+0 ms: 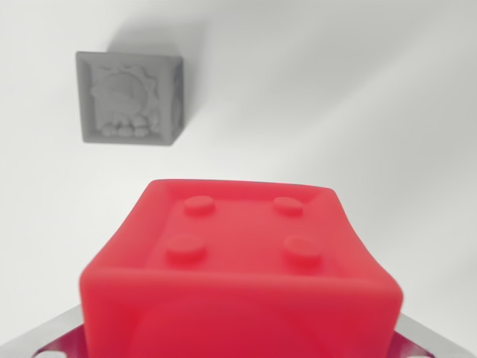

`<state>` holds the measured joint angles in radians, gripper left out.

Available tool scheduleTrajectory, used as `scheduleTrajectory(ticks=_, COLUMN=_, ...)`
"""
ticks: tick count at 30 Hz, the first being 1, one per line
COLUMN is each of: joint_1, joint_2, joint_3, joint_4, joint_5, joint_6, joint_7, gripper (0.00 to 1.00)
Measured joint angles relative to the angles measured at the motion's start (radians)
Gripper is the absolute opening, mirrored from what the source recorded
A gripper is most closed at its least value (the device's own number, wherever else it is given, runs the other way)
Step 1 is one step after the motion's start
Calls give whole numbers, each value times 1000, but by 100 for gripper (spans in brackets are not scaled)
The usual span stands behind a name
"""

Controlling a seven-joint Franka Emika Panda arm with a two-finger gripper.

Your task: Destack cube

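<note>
We saw a red cube [242,268] filling the lower wrist view, apparently held between metal gripper [238,347] parts at its sides. It looked light, rigid, smooth plastic, best pinched on flat sides. A grey cube [130,98] lay well apart.

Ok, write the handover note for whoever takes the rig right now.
Gripper: fingertips not visible; only metal parts show at the bottom corners, so open or shut cannot be told.
Red cube: close under the camera, four studs on its top face, filling the lower frame.
Grey cube: apart, on the white table, upper left of the wrist view.
Done: cubes are no longer stacked.
Left: confirm whether red is held or set down.
</note>
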<state>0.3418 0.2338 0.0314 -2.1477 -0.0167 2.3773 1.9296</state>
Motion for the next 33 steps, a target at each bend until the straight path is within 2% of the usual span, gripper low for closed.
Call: scheduleTrajectory(ticks=33, joint_1=-1, joint_2=-115, joint_3=-1, joint_4=-210, joint_5=5, joint_6=95, joint_7=-5, gripper=0)
